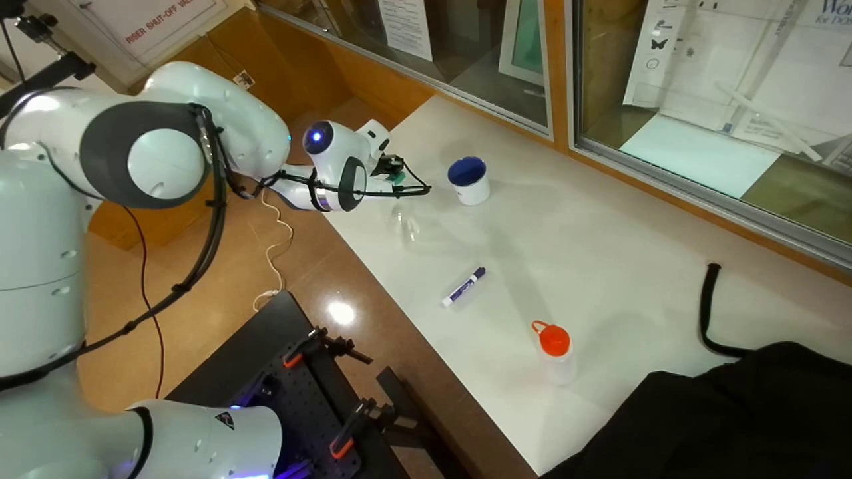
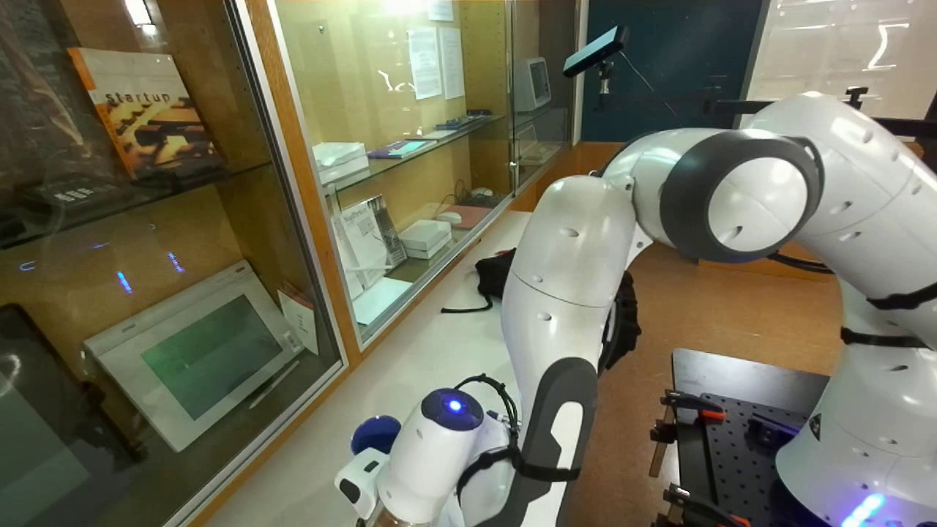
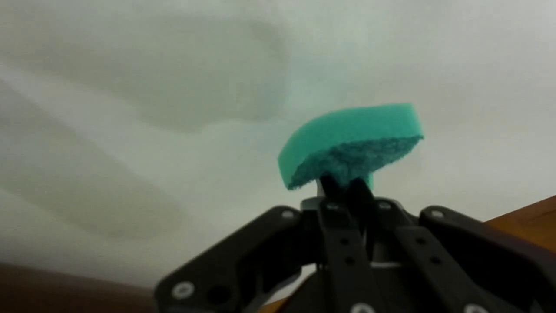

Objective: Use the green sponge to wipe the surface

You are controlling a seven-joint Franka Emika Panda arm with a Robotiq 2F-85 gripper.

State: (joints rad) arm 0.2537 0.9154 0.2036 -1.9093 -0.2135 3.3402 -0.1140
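And pinching the green sponge (image 3: 347, 141) mid-pad with the gripper (image 3: 344, 184), over the surface (image 1: 586, 253), possibly touching, left of the blue-lined bowl (image 1: 470, 183) in an exterior view. Probably light, soft: best gripped right there!

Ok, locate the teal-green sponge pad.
In the wrist view, the teal-green sponge pad sits right of centre, pinched in the black two-fingered gripper, with the off-white tabletop behind.
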